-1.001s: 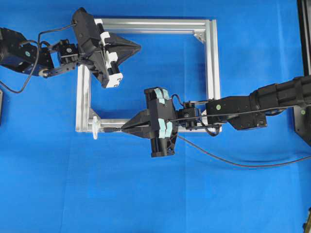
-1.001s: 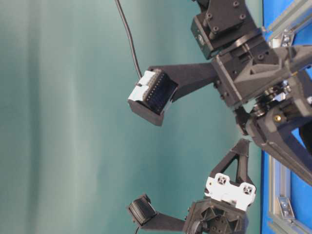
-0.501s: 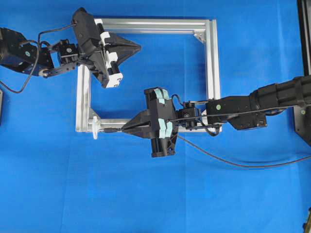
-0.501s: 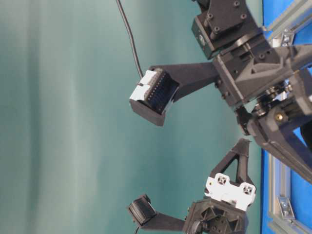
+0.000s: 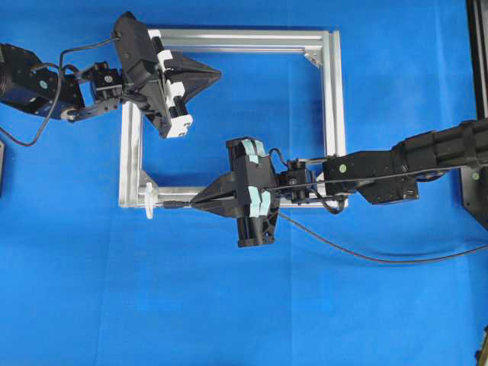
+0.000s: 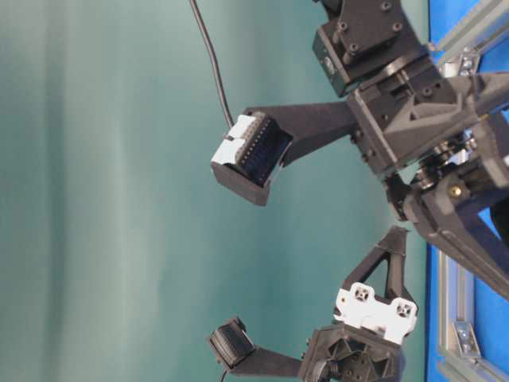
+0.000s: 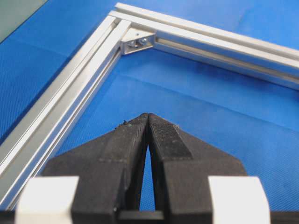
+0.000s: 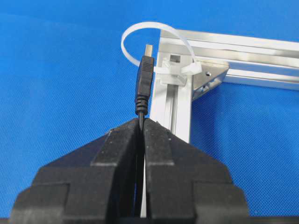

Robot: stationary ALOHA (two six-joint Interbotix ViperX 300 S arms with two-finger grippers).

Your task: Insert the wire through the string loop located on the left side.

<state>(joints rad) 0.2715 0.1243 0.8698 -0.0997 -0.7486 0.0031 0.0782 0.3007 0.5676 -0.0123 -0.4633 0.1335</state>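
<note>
My right gripper [image 5: 194, 203] [image 8: 141, 120] is shut on the black wire [image 5: 343, 248] just behind its plug [image 8: 145, 74]. The plug [image 5: 175, 204] points left along the front bar of the silver frame [image 5: 332, 114]. The whitish string loop [image 5: 149, 202] [image 8: 152, 24] stands at the frame's front left corner, right in front of the plug's metal tip. In the right wrist view the tip sits inside the loop's outline; from overhead it looks just short of the loop. My left gripper [image 5: 217, 74] [image 7: 148, 115] is shut on nothing and hovers over the frame's back left part.
The wire trails right from the right gripper across the blue cloth [image 5: 229, 305] to the right edge. Corner brackets [image 7: 136, 43] sit inside the frame's corners. A black stand [image 5: 476, 114] rises at the far right.
</note>
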